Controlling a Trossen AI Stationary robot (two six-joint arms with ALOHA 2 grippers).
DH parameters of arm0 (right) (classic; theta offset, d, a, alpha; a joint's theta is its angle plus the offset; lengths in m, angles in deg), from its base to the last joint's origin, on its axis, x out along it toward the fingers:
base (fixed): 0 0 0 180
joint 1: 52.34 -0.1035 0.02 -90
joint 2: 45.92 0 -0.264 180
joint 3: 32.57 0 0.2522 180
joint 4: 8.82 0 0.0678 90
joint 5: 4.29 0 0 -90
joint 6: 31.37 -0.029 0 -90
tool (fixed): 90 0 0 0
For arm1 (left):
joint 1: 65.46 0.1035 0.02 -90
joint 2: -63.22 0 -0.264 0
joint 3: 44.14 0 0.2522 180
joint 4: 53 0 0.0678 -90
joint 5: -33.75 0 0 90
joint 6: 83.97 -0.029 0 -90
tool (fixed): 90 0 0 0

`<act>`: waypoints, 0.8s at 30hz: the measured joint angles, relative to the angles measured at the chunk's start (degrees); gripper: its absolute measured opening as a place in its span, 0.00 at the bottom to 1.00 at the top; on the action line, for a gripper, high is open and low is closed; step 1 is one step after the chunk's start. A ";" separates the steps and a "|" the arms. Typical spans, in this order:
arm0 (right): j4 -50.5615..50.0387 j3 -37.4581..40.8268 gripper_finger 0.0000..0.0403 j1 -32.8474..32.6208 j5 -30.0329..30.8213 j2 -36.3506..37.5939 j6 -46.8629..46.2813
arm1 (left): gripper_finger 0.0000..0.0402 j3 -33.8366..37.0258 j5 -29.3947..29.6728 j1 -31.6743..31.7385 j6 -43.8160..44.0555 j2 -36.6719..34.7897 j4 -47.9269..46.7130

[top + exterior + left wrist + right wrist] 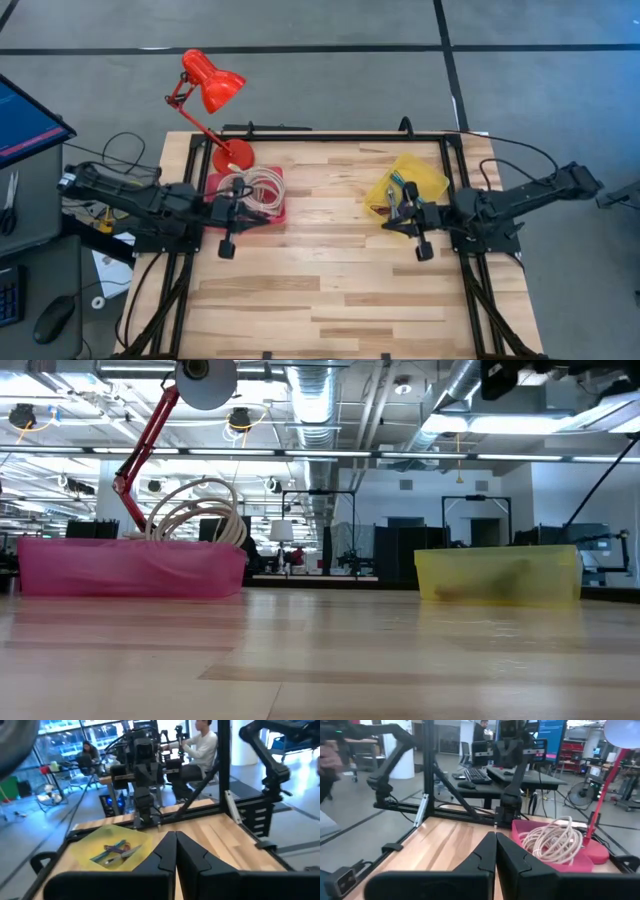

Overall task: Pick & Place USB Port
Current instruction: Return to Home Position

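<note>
**Sorting looks finished; both arms are being parked empty**

The left gripper (175, 840) is being held shut, its two fingers pressed flat together with nothing between them. The right gripper (495, 840) is being held the same way, closed and empty. Both are being carried high over the table (330, 300), each at its own side and facing the other across the boards.

The pink bin (130, 568) is lying just beside the left gripper and, for the right gripper, straight ahead on the far side of the table. A coil of pale cable (552, 842) is resting in it, its loops rising above the rim. The yellow bin (497, 575) is lying just beside the right gripper and straight ahead of the left one. Some short cable and a pair of pliers are lying in its bottom.

No cable is being seen loose on the boards between the two grippers, so the placing part is being judged complete. Only the settling of the arms into their rest pose appears to be left, and from their tucked posture in the high view that is being judged close to done.
</note>
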 joint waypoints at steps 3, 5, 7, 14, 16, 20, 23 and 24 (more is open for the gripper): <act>-0.06 -2.41 0.00 2.25 -0.44 -2.81 1.54 | 0.01 0.74 0.22 -0.37 -3.40 1.61 4.43; -0.18 -3.97 0.00 4.13 -3.26 -4.35 3.49 | 0.01 0.78 0.11 -0.05 -5.53 2.13 5.79; -0.11 -5.44 0.00 6.34 -7.24 -5.27 4.34 | 0.01 0.81 0.19 0.55 -7.04 2.11 7.40; -0.16 -8.99 0.00 16.54 -17.43 -7.10 4.39 | 0.01 0.76 -0.41 5.95 -8.54 0.83 8.41; 0.05 -9.68 0.00 19.52 -20.20 -7.78 4.15 | 0.01 0.78 -1.70 7.91 -9.03 0.85 8.33; -0.10 -10.58 0.00 24.63 -23.85 -8.50 3.11 | 0.01 0.78 -4.22 12.52 -9.06 0.55 8.48; -0.02 -10.82 0.00 26.99 -25.05 -8.26 2.29 | 0.01 0.78 -5.86 15.87 -8.54 -0.47 8.77; -0.11 -10.82 0.00 27.46 -25.14 -8.04 1.74 | 0.01 0.78 -6.65 16.88 -8.25 -0.90 8.71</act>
